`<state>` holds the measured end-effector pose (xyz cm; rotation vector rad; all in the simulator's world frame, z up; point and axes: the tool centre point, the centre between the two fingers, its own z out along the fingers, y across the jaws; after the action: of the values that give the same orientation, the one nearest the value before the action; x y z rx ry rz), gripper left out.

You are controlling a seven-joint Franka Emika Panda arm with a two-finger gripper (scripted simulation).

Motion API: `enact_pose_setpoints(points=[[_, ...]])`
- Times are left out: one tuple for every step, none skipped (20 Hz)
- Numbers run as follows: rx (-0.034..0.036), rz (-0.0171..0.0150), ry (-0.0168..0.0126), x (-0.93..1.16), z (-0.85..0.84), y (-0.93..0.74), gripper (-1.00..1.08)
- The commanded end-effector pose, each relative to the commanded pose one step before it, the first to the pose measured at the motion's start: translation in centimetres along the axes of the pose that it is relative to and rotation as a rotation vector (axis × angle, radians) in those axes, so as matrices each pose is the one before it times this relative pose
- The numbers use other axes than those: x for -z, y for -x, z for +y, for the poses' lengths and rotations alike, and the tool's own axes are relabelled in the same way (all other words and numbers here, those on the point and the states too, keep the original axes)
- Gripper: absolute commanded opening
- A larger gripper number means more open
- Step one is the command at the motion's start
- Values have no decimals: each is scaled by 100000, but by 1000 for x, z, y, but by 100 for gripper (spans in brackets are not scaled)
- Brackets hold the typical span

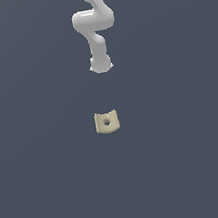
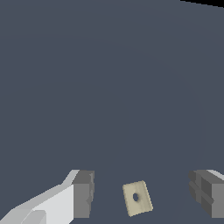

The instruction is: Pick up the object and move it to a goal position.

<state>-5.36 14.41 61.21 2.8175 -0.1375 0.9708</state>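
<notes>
The object (image 1: 107, 122) is a small pale beige block with a curved concave top side and a small round hole. It lies on the dark grey floor, in the middle of the exterior view. The white arm hangs above it in that view, and its end (image 1: 100, 64) is apart from the block. In the wrist view the block (image 2: 137, 198) shows between the two grey fingertips (image 2: 83, 194), well below them. The gripper (image 2: 142, 194) is open and empty.
A flat dark grey-blue floor (image 1: 50, 167) fills both views. No other object shows.
</notes>
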Motion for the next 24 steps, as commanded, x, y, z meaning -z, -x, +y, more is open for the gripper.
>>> enact_pose_setpoints(points=[[2176, 233, 4374, -448, -2081, 698, 68], [917, -181, 1801, -354, -841, 312, 68], [922, -296, 1839, -442, -840, 331, 68], [923, -411, 1872, -528, -835, 349, 68], [923, -527, 1904, -615, -831, 367, 68], [921, -644, 1934, -703, -826, 384, 68], [916, -761, 1959, -789, -819, 400, 68], [909, -879, 1981, -874, -811, 415, 68], [900, -997, 2001, -959, -802, 430, 68], [888, -1115, 2017, -1043, -791, 443, 68], [875, -1233, 2030, -1126, -780, 457, 68], [860, -1351, 2040, -1208, -768, 469, 68], [844, -1470, 2049, -1290, -756, 480, 68], [825, -1586, 2051, -1368, -742, 491, 68], [805, -1704, 2053, -1446, -728, 501, 68], [783, -1821, 2052, -1523, -714, 510, 68], [760, -1936, 2047, -1597, -698, 518, 68], [736, -2051, 2038, -1670, -682, 526, 68], [710, -2166, 2028, -1742, -666, 532, 68], [683, -2277, 2014, -1810, -649, 539, 68], [656, -2390, 1998, -1877, -632, 544, 68], [628, -2501, 1978, -1942, -615, 548, 68], [599, -2609, 1956, -2004, -597, 552, 68], [568, -2711, 1927, -2061, -579, 554, 68]])
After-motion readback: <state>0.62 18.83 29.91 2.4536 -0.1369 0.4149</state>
